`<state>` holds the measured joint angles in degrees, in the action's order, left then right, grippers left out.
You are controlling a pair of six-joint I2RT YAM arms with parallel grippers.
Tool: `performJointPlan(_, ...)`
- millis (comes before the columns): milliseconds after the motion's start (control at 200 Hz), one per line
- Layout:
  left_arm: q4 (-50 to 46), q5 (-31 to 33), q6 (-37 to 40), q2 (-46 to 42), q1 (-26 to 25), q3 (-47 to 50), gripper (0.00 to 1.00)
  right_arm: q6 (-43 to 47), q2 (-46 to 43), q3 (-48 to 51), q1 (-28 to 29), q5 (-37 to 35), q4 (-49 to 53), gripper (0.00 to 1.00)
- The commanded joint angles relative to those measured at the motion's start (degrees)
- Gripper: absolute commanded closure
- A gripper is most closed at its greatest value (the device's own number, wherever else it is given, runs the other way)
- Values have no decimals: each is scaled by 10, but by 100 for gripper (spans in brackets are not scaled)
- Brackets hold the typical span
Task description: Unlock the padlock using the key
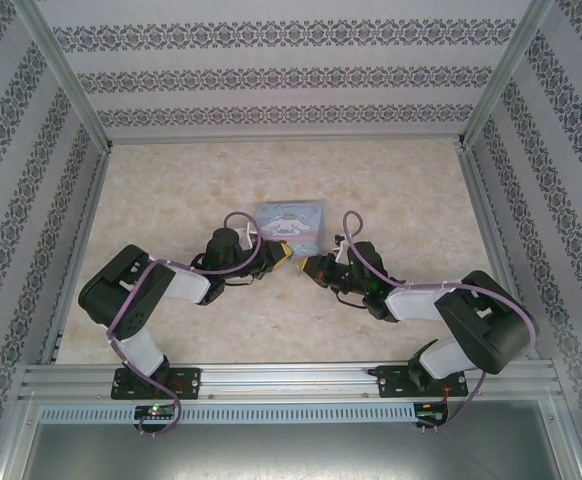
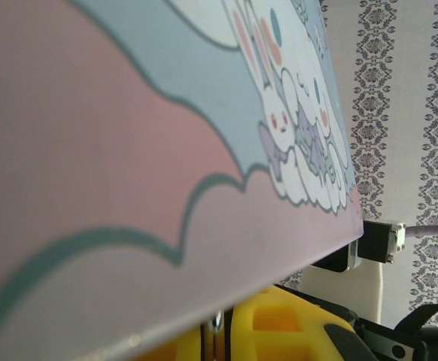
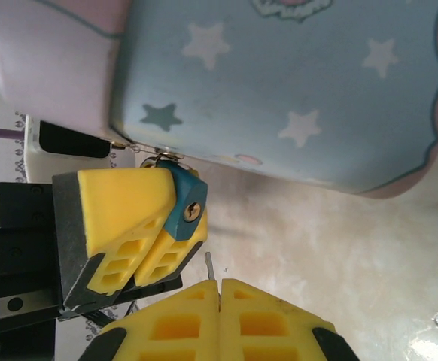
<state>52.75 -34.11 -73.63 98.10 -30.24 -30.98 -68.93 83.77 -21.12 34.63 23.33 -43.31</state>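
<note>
Just in front of the tin [image 3: 294,90], the left claw [image 3: 170,226] clamps the padlock [image 3: 187,210]; a little farther from the tin, the right claw [image 3: 219,289] pinches the thin key [image 3: 208,265].

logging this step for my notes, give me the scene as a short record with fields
left tool: shut on the padlock
right tool: shut on the key
key: tip pointing up, apart from the keyhole, not yet inserted
padlock shackle: up against the tin's edge
surface: table
</note>
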Motion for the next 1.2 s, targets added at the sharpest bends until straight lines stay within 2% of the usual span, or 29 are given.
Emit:
performJointPlan(0, 41, -13, -5, -4, 7, 3, 100, -4, 11, -16, -8, -8, -16, 100)
performJointPlan(1194, 41, -9, -4, -2, 5, 5, 100, -16, 37, -68, -11, 13, -22, 100)
